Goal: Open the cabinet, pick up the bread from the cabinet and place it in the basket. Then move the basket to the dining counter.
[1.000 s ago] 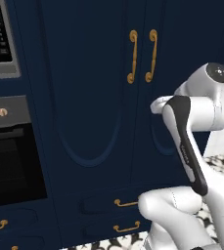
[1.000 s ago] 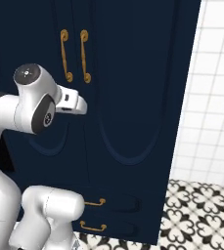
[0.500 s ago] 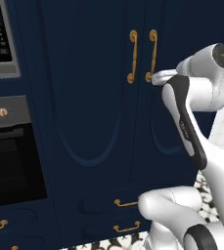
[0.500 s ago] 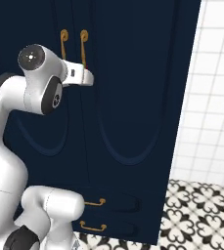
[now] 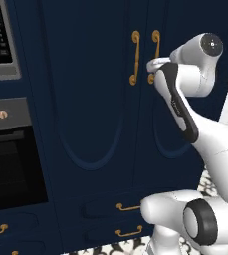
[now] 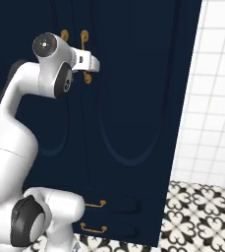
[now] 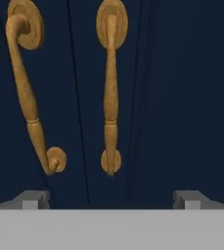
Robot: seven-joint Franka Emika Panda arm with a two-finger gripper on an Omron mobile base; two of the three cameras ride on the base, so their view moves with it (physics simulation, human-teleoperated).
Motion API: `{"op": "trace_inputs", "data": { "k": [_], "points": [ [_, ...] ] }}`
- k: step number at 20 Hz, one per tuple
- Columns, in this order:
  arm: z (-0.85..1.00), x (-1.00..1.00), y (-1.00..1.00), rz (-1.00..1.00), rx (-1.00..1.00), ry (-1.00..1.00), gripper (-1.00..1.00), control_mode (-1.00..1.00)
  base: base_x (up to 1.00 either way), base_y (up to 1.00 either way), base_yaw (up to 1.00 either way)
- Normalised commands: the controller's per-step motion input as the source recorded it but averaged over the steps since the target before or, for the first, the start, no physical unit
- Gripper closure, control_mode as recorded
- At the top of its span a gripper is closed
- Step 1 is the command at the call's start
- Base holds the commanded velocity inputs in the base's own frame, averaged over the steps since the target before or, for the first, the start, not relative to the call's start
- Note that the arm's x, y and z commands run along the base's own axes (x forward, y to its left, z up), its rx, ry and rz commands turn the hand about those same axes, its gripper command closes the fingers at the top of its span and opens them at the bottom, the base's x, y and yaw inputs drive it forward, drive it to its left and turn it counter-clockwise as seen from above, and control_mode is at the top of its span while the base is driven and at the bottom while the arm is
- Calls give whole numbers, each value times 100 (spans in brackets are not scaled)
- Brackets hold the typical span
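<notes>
Cabinet (image 5: 100,99) doors are sitting shut straight ahead of the arm, so the bread is presumably inside, hidden for now. Gripper (image 7: 111,199) is hovering with fingers spread wide and grasping nothing, squared up on the right-hand brass handle (image 7: 110,93) between the two tips, a sensible line-up for a pull. Hand view is giving that alignment; the left base view is adding the oven (image 5: 11,164) alongside, while the right base view is bringing in the tiled wall (image 6: 212,98).
</notes>
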Motion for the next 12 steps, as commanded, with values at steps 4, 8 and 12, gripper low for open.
{"op": "trace_inputs", "data": {
  "k": [4, 8, 12],
  "points": [
    [0, 75, 0, 0, 0, 0, -100, -100, 0, 0, 0],
    [0, 78, 0, 0, 0, 0, -100, -100, 0, 0, 0],
    [0, 71, -1, 0, 0, 0, -100, -100, 0, 0, 0]
  ]
}}
